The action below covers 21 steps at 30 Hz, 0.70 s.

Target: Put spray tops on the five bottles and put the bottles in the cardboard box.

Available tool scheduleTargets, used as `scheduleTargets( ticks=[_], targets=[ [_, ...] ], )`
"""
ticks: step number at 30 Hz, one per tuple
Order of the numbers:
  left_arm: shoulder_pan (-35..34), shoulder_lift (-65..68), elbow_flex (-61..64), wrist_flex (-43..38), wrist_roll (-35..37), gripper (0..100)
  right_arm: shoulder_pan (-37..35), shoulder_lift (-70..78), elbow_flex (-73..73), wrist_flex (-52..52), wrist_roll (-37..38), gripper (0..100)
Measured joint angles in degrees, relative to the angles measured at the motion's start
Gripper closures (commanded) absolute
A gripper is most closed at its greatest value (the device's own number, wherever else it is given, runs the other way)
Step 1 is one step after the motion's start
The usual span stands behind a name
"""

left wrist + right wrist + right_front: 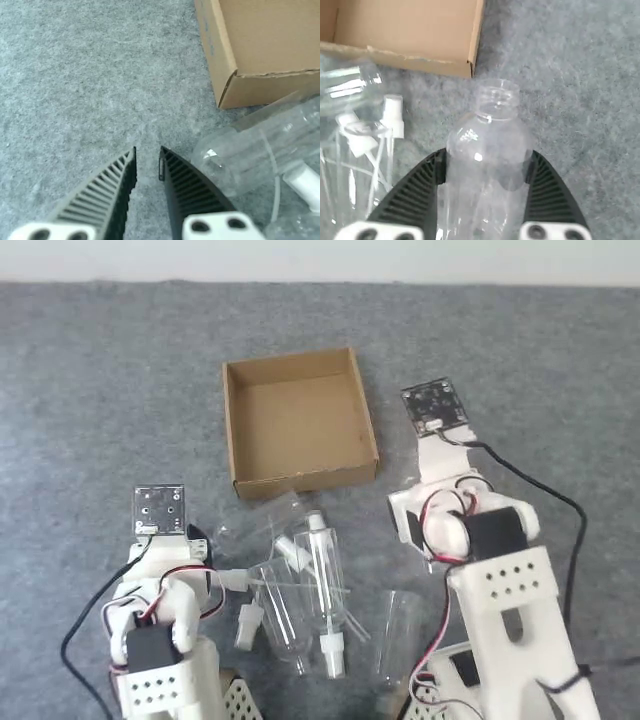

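— Cardboard box [300, 425]: where is it sitting, and what room is showing at its edges?
— It is sitting open-topped on the grey carpet [100, 380], ahead of both arms. Carpet is stretching wide beyond its far edge and off to either side. Its near edge is lying just beside the heap of loose bottles [325, 575] and spray tops [333, 648] between the arms.
— Left claw [148, 150]?
— Its jaws are standing slightly apart, gripping nothing, and hovering over carpet. A lying bottle [240, 155] is resting just beside one finger, and the box's near corner is showing beyond it.
— Right claw [486, 155]?
— Its jaws are pressing on both sides of an uncapped bottle [495, 100], at the shoulder. The open neck is pointing toward a corner of the box, with a strip of carpet between them.
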<state>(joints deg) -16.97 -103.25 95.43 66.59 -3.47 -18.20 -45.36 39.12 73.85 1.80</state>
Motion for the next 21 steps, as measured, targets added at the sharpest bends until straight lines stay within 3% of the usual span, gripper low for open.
scheduleTargets(
  ticks=[7, 21],
  targets=[
    [0.0, 0.0, 0.0, 0.0, 0.0, 92, -0.1, -4.7, 0.0, 0.0, -5.1, 91.6],
    [0.0, 0.0, 0.0, -0.5, 0.0, 92, -0.2, -19.7, 11.6, -6.3, -5.8, 91.6]
  ],
)
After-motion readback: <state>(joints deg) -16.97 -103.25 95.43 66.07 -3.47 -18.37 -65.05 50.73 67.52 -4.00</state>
